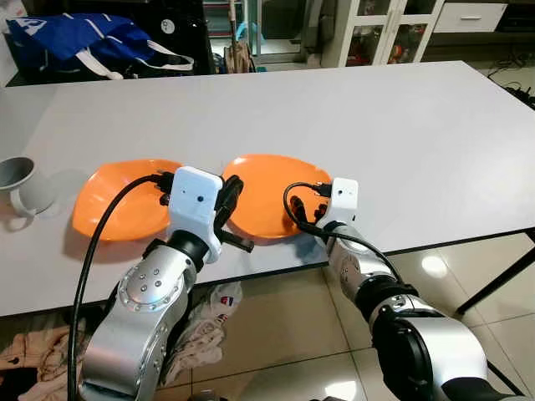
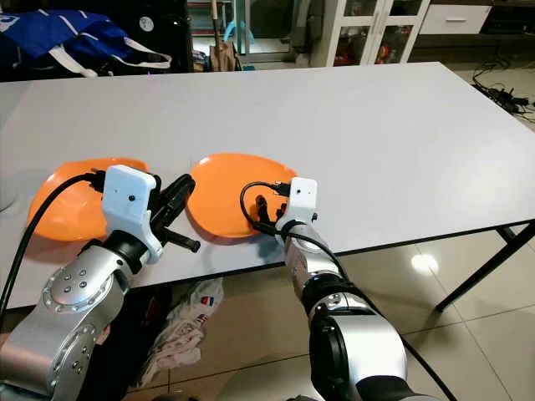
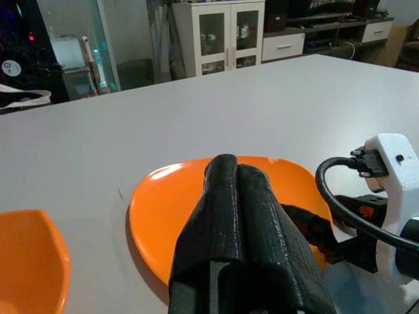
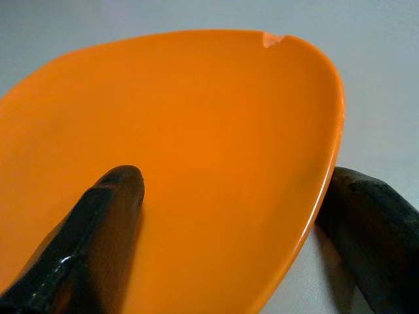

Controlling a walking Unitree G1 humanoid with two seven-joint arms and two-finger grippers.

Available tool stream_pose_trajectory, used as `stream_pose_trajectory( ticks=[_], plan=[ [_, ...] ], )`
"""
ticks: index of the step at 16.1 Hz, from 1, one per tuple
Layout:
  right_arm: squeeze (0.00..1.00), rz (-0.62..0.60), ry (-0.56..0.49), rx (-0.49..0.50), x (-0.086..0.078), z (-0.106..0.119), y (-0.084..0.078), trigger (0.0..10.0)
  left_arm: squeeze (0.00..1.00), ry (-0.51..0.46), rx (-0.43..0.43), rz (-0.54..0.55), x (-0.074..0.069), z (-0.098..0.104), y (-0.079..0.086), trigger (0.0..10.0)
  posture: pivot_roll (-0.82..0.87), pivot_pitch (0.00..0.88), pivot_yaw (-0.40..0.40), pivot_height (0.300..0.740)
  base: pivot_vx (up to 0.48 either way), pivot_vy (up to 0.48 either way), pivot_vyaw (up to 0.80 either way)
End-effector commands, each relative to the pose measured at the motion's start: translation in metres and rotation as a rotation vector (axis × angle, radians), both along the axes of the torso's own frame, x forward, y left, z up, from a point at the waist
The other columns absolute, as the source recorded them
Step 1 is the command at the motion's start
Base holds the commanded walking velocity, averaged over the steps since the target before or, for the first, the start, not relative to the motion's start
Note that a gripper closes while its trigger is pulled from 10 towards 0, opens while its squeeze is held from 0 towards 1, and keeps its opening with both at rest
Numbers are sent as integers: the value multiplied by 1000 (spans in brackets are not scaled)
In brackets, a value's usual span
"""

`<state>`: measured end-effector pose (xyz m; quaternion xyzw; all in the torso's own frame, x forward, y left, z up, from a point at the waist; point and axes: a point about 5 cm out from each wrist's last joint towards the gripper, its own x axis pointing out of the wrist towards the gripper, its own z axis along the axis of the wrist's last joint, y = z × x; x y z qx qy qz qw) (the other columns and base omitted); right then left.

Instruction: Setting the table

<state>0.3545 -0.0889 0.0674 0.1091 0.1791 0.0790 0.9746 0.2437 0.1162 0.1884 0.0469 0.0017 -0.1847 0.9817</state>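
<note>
Two orange plates lie side by side near the front edge of the white table (image 1: 376,142): the left plate (image 1: 117,205) and the right plate (image 1: 263,188). My left gripper (image 1: 232,188) hovers over the gap between them, at the right plate's left rim, its fingers (image 3: 229,196) pressed together and holding nothing. My right gripper (image 4: 229,190) is at the right plate's (image 4: 196,118) near rim, open, with one finger (image 4: 111,196) resting on the plate's upper face and the other (image 4: 373,216) outside, below the rim.
A grey cup (image 1: 21,180) stands at the table's left edge beside the left plate. A blue bag (image 1: 84,42) and a white cabinet (image 1: 384,29) are beyond the far edge. Clothes (image 1: 201,322) lie on the tiled floor under the table.
</note>
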Motion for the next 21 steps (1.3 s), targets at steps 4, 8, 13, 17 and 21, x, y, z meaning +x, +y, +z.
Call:
stream_pose_trajectory(
  ticks=[4, 8, 13, 17, 21],
  plan=[
    [0, 22, -26, -109, 1, 0, -5, 10000, 0, -2, 18, 8, 6, -2, 2, 10000, 153, 21, -1, 740, 0, 0, 0],
    [0, 15, -94, -154, 6, 11, -13, 10000, 0, -4, 22, 3, 9, -4, 0, 10000, 132, 0, -4, 740, 0, 0, 0],
    [0, 39, -129, -183, 4, 10, -21, 10000, 0, -11, 18, -10, 13, -5, -2, 10000, 114, 0, -5, 740, 0, 0, 0],
    [0, 130, -151, -183, -12, -2, -9, 10000, 0, -12, 15, -11, 13, -6, -4, 10000, 108, 0, -16, 740, 0, 0, 0],
    [0, 84, -281, -250, -28, 7, -27, 10000, 0, -13, 15, 17, 14, -9, 0, 10000, 92, 0, -21, 740, 0, 0, 0]
  ],
)
